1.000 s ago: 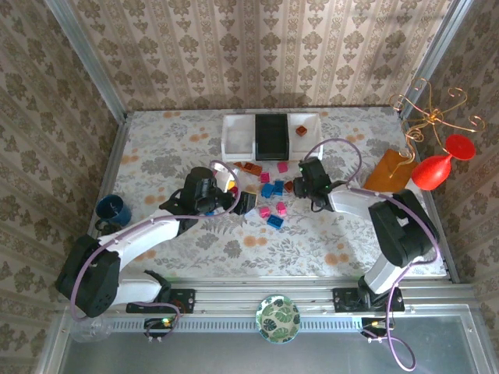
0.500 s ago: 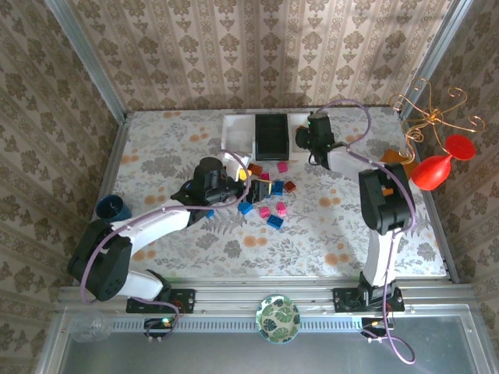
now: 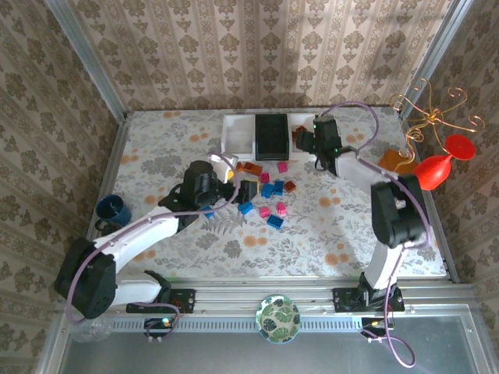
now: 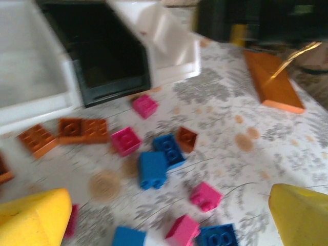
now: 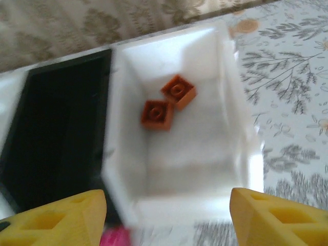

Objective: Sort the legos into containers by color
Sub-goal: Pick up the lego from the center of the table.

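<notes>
item 1, right gripper (image 5: 165,205): yellow fingers stand well apart, nothing between them, nothing held. it hangs over the right white tray (image 5: 233,128). in the top view the right gripper (image 3: 308,140) sits at 3 o'clock of the black tray (image 3: 271,134).

item 2, right white tray contents: two brown-orange bricks, one (image 5: 178,91) and the other (image 5: 157,114), corners touching, both studs down, lying in the far half of the tray. the rest of its floor is bare.

item 3, left gripper (image 4: 169,205): fingers spread wide, grasping nothing. in the top view the left gripper (image 3: 234,189) is well above the table (image 3: 156,164), at 9 o'clock of the loose legos (image 3: 267,190).

item 4, loose legos: blue, pink and brown-orange pieces are scattered on the table at 6 o'clock of the black tray. the left wrist view shows a blue brick (image 4: 152,169) near the centre, a pink brick (image 4: 126,140) at its 10 o'clock, and a flat brown-orange pair (image 4: 82,129) further toward 9 o'clock.

item 5, left white tray (image 3: 236,134): at 9 o'clock of the black tray, touching it. it is empty.

item 6, flat orange block (image 4: 271,82): at 2 o'clock of the pile, well apart.
</notes>
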